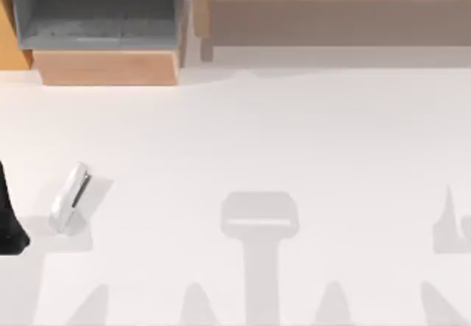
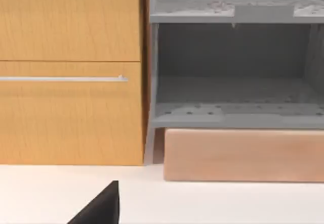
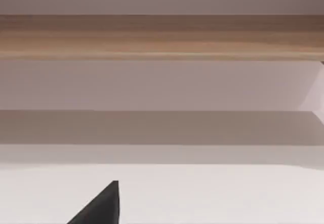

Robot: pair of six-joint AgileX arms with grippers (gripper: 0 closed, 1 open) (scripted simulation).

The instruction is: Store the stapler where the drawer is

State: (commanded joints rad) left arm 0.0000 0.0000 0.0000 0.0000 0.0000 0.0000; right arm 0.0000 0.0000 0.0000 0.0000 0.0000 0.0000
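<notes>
Top view, small white stapler (image 1: pixel 70 197) lying tilted, left hand (image 1: pixel 11 219) beside, grip unclear.

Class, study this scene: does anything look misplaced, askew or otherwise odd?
The stapler lies at a slant on the bare table, at its left side, well apart from the closed drawer at the back left. Nothing looks spilled or damaged.

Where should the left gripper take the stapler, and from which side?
Probably across the middle of the stapler, coming down from above. It lies flat and free on the table near the top view's left edge, long axis diagonal, so the fingers would best close across its narrow width, turned to match that slant. The left arm sits just beside it. The drawer is closed.
</notes>
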